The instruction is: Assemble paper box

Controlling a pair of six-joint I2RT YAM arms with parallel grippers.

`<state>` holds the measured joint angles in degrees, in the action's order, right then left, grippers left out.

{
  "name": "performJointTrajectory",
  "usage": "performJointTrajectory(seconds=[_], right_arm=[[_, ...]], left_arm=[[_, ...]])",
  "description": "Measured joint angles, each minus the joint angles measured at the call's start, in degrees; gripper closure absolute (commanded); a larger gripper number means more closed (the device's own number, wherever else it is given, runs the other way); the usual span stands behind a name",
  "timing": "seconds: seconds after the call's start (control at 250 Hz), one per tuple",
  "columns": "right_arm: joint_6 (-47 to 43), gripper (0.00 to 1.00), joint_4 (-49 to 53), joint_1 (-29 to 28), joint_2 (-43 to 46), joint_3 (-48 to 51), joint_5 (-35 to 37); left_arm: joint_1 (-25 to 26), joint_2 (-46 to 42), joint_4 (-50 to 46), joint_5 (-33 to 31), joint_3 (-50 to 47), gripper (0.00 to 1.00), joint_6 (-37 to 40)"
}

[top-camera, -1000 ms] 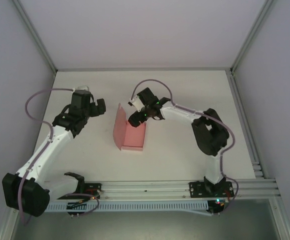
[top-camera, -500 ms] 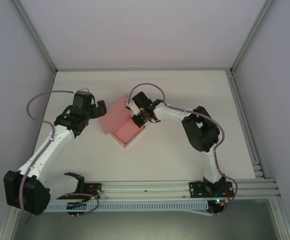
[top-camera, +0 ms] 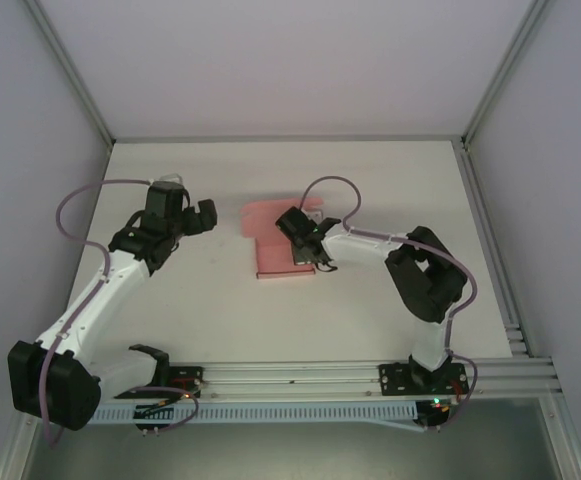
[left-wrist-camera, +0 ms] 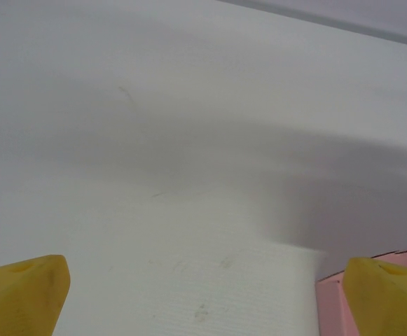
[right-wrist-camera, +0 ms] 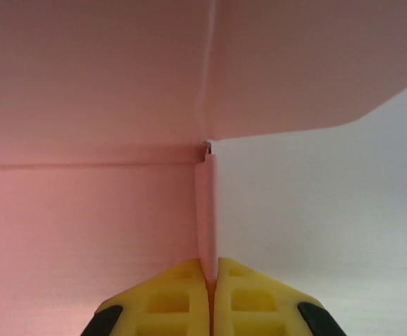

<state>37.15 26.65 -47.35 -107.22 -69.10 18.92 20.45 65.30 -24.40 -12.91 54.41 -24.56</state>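
Paper box (top-camera: 278, 256) lies on counter (top-camera: 370, 180); right pincer (right-wrist-camera: 212, 269) pinches one flap, left pincer (left-wrist-camera: 203, 283) gapes wide beside it.

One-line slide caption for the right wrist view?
Right gripper shut on a thin flap of the pink paper box, white table alongside.
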Motion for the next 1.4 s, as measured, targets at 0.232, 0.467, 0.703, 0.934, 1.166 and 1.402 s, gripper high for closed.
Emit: performJointTrajectory(seconds=[0.232, 0.467, 0.703, 0.934, 1.166, 1.402], right_arm=[[5.55, 0.68, -1.40, -1.64, 2.03, 3.48, 0.72], [-1.05, 0.00, -4.87, -1.62, 14.21, 6.73, 4.00], [-24.96, 0.00, -17.09, 6.16, 26.16, 12.11, -4.94], [-43.08, 0.18, -10.34, 16.33, 17.18, -0.17, -24.59], [-52.06, 0.34, 0.96, 18.93, 6.73, -11.37, -32.59], [-54.73, 0.49, 5.01, 18.97, 5.44, -11.41, -34.01]], left_arm=[[0.00, 1.11, 5.90, 12.35, -3.41, 0.00, 7.48], [0.00, 5.57, 11.32, 24.30, -3.41, 0.00, 17.25], [0.00, 18.82, 10.95, 30.95, 4.39, 0.05, 27.89], [0.00, 25.40, 7.41, 36.15, 9.75, 0.22, 38.07], [0.00, 28.09, 3.08, 38.42, 13.00, 0.35, 44.52], [0.00, 31.61, -0.94, 38.66, 16.41, 0.54, 47.82]])
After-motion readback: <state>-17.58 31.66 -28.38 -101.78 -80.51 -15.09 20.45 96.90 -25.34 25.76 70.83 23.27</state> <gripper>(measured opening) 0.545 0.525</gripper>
